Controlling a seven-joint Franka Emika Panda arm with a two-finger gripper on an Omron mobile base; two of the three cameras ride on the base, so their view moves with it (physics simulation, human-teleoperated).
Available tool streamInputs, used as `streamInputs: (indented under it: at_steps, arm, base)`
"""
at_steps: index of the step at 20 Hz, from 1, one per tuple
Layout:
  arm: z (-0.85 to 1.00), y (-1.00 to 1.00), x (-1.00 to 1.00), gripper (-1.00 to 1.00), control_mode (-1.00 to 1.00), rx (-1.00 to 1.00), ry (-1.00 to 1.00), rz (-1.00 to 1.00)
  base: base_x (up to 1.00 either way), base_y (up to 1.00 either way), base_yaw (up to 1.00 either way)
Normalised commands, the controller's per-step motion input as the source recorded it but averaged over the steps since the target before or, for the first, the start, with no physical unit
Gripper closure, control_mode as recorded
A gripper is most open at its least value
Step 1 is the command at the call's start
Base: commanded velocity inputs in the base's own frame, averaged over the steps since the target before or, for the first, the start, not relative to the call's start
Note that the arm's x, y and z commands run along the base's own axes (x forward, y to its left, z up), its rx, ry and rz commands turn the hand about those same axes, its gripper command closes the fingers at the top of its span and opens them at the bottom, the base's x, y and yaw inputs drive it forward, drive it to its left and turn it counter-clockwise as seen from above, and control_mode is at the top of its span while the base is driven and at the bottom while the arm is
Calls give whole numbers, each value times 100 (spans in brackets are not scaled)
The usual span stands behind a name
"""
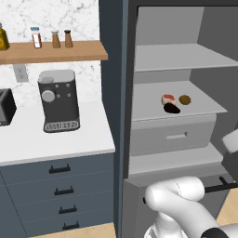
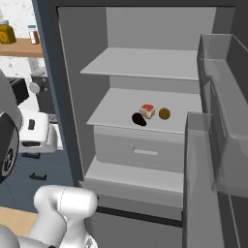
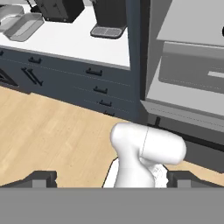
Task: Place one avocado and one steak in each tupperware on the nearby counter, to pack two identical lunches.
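Lying crosswise, dark avocado (image 1: 172, 109) (beside steak (image 1: 168, 99))

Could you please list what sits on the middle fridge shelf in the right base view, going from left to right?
Dark oval avocado → red-and-white steak → round brown item, all on the grey middle fridge shelf.

We see two tupperware (image 3: 19, 24) at the hand view's top-left corner — cut by the edge. Brown round item (image 1: 184, 99) beside the steak (image 1: 168, 98) — too small to identify.
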Motion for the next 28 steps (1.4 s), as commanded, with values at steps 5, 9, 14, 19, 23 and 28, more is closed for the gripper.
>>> streamInputs:
  at_steps: [5,9,14,19,23,28]
  arm:
    - [-28,-68,33,-100,-100,-9,-1,0]
    - [-24,-45,69,-100,-100,-1,0,-21]
    - [-20,-46,90,-100,-100,0,1,-9]
    - [-22,-42,85,-100,-100,0,0,0]
    - [-33,-23,88,-100,-100,0,0,0]
    - [-32,-2,80,-100,-100,0,-2,0]
  base:
    - [0,0,0]
    - [0,0,0]
    - [0,0,0]
    - [0,0,0]
    - [0,0,0]
    - [0,0,0]
